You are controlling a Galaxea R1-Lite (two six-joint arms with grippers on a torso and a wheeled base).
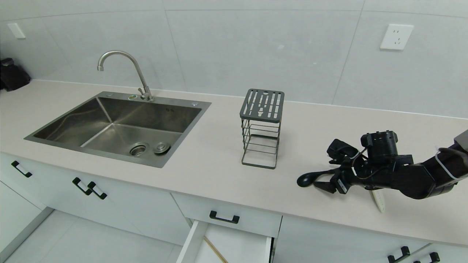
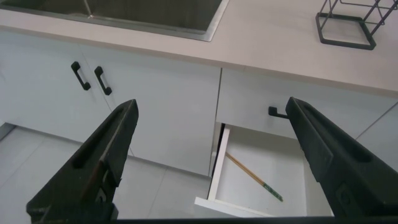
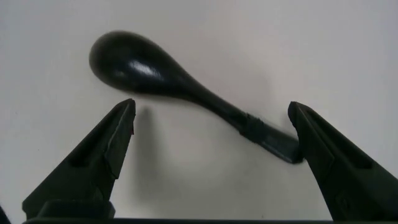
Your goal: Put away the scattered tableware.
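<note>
A glossy black spoon (image 1: pixel 305 179) lies flat on the pale tabletop (image 1: pixel 219 157), toward the robot's right and near the front edge. Its long axis runs roughly left to right. The rounded bowl points to the robot's left, toward the dark grey wire rack with a slotted top (image 1: pixel 261 128). The thin handle trails right, under the right gripper (image 1: pixel 331 170).

In the right wrist view the spoon (image 3: pixel 143 68) crosses the gap between the two fingers of the right gripper (image 3: pixel 211 112). These are spread wide and hold nothing; the handle's end lies just beside one finger. The right arm comes in from the right edge, with its forearm low and nearly level over the tabletop and its wrist aimed to the robot's left. A pale narrow item (image 1: pixel 378 201) lies partly hidden under that arm.

The left gripper (image 2: pixel 211 106) is spread wide with nothing between its fingers. It hangs in front of the white cabinets, above an open white drawer (image 2: pixel 261 180) holding a thin wooden chopstick with a green tip (image 2: pixel 252 176).

A stainless steel sink (image 1: pixel 65 122) with a curved tap (image 1: pixel 124 69) sits left of the rack.
</note>
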